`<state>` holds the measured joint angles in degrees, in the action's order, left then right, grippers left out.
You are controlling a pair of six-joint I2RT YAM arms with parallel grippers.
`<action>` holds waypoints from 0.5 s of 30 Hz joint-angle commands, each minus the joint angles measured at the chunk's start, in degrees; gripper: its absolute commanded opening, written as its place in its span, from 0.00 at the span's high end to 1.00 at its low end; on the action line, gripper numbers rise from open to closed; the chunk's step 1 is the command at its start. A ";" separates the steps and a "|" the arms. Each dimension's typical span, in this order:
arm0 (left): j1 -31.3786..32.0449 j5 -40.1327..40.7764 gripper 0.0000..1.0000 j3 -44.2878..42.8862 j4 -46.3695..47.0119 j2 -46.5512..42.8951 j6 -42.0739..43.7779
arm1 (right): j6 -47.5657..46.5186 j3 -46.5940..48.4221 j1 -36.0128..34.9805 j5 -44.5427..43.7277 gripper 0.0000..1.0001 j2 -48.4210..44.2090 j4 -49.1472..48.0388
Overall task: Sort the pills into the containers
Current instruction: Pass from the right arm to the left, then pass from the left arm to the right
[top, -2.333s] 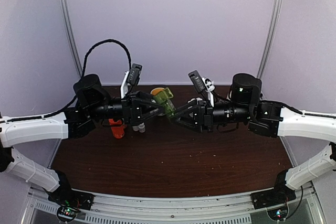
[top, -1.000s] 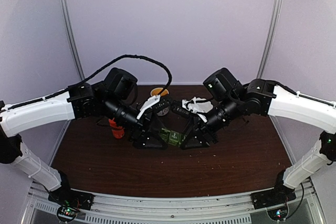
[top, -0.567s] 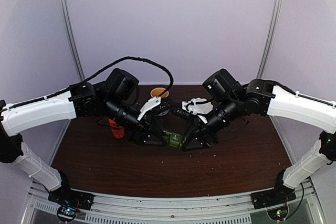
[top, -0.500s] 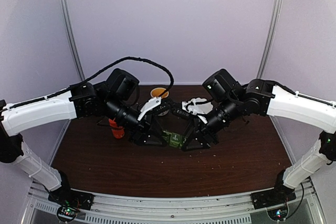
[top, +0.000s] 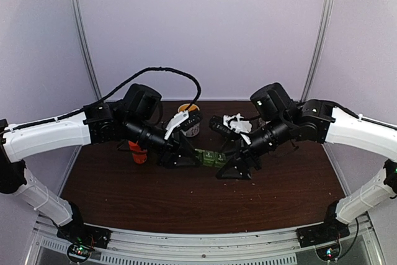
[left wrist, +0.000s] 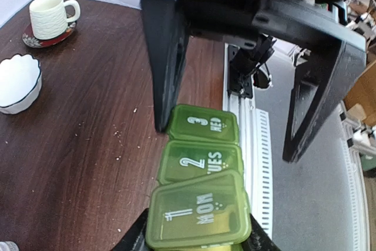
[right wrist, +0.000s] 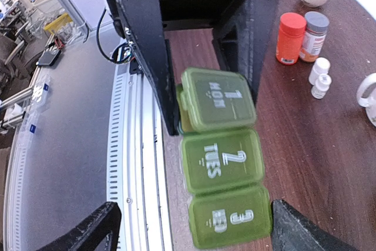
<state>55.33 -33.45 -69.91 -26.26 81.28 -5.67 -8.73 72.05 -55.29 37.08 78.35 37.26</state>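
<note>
The light-green pill box has three shut lids marked 1 MON, 2 TUES and 3 WED. It hangs level well above the brown table. My left gripper is shut on its MON end. That lid looks slightly lifted. My right gripper is open, and its fingers straddle the WED end with a wide gap on one side. In the top view the left gripper and the right gripper face each other across the box. No pills show.
An orange bottle, a grey-capped bottle and two small white bottles stand at the left rear. A white bowl and a cream mug on a saucer stand at the right. A metal rail marks the near edge.
Both arms have come down a little in mid-air with the box. In the last half second the right arm has shifted right, and the box shows longer and more level.
</note>
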 commanded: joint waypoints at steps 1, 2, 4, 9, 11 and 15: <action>-2.49 2.51 0.64 4.10 13.24 -5.25 -8.33 | 7.65 -5.50 2.51 -3.23 0.09 -7.81 -14.77; -2.84 3.35 0.65 5.15 15.34 -6.52 -9.71 | 10.55 -7.59 3.22 -3.92 0.08 -9.59 -18.90; -3.54 4.60 0.65 6.89 19.36 -8.56 -12.06 | 15.96 -11.40 4.35 -5.11 0.07 -12.67 -27.11; -5.25 7.02 0.65 10.68 30.60 -13.48 -18.68 | 29.68 -20.01 5.10 -9.51 0.05 -17.95 -48.51; -5.85 7.04 0.65 11.66 35.32 -14.97 -22.02 | 35.33 -23.44 5.10 -11.67 0.05 -19.31 -57.52; -6.30 5.59 0.65 11.92 43.53 -16.42 -26.75 | 43.82 -25.55 4.47 -13.39 0.06 -18.66 -70.43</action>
<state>49.65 -27.59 -58.43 2.48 66.48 -25.12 22.94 47.57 -50.37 27.97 59.55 -13.52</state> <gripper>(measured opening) 0.418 0.946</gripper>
